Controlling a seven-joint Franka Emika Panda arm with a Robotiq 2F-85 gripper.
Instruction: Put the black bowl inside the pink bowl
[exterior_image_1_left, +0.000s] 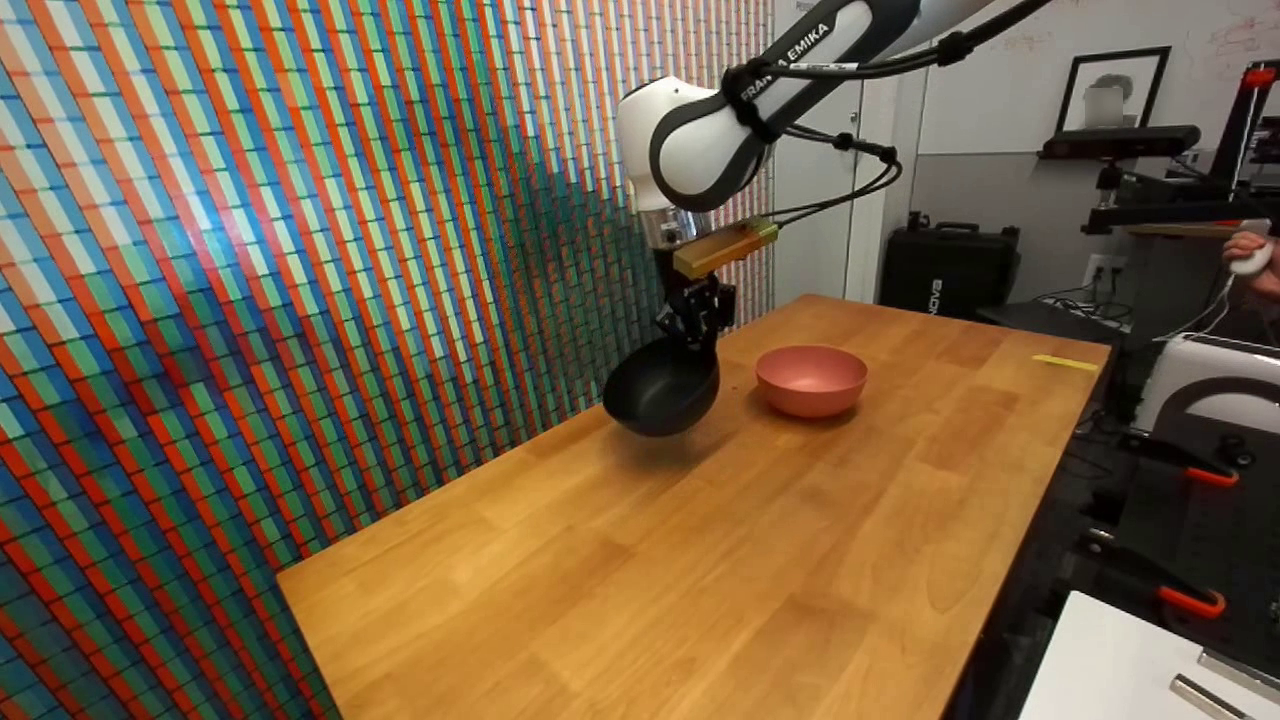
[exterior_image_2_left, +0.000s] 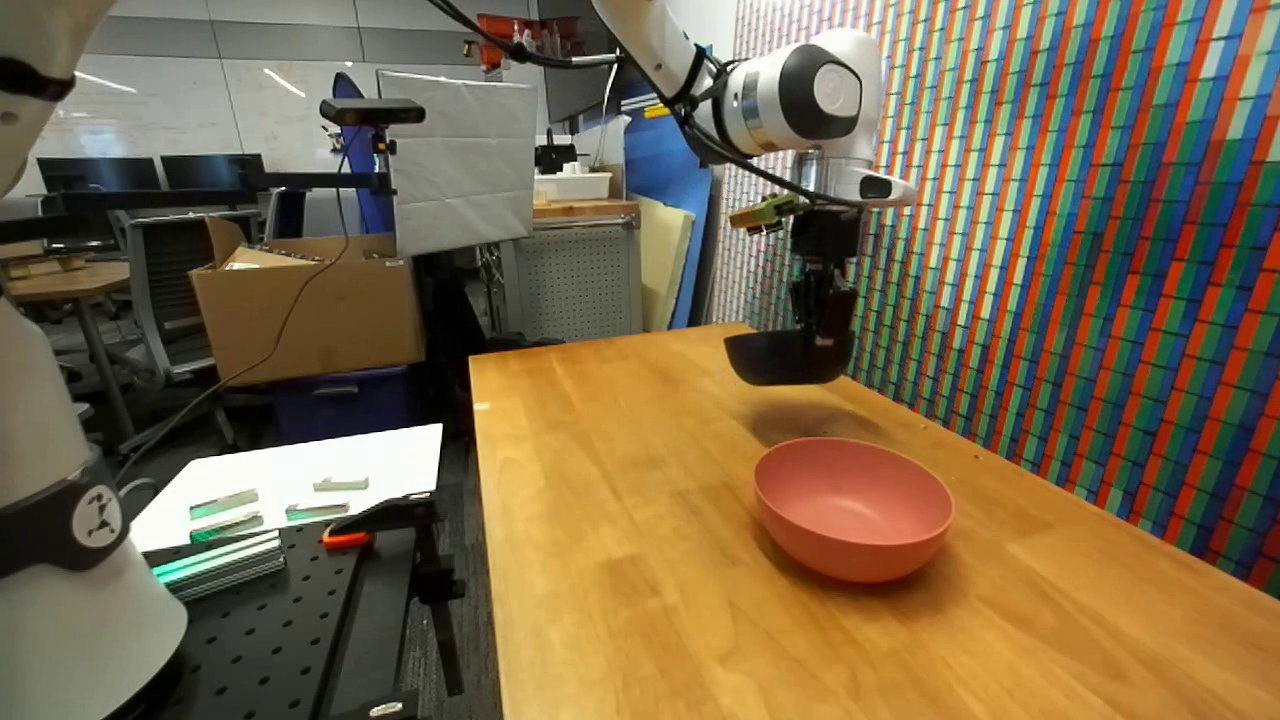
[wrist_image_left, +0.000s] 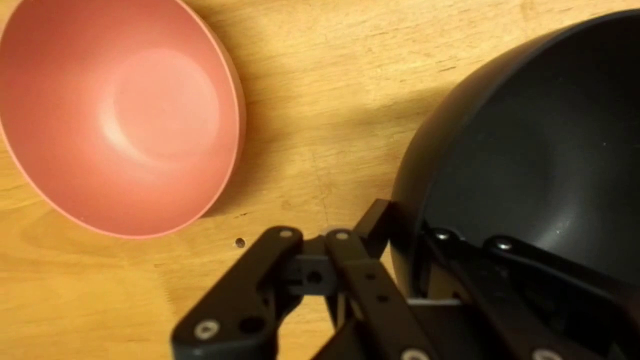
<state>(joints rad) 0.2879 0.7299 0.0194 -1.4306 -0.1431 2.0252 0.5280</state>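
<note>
Nearest in the wrist view, the gripper (wrist_image_left: 407, 230) was found pinching the rim of the black bowl (wrist_image_left: 530, 155), with one jaw set outside and one within. The black bowl hung clear of the table (exterior_image_1_left: 760, 560), its shadow (exterior_image_2_left: 810, 422) lying beneath it in both exterior views. Grasp and lift were accordingly judged complete. Farther from the gripper, and apart from its load, the pink bowl (wrist_image_left: 125, 115) stood upright on the table, with nothing seen inside it. Outstanding, by judgement, were carriage across to the pink bowl, alignment above it, lowering and release; the work was put at roughly midway. Whether the black bowl hung high enough to pass over the pink rim could not be told.

As to condition, the black bowl was round and smooth, with a soft highlight and a few pale specks on its inner surface; part of it lay outside the wrist view and went unexamined there. It appeared tilted, the gripped side high and the mouth leaning away from the pink bowl. Levelling before release was thought advisable, as a slanted entry might catch the rim. The pink bowl showed an even salmon colour, a paler round base within and no visible damage. Farthest off, a patterned wall (exterior_image_1_left: 350, 250) rose along a long edge of the table.
</note>
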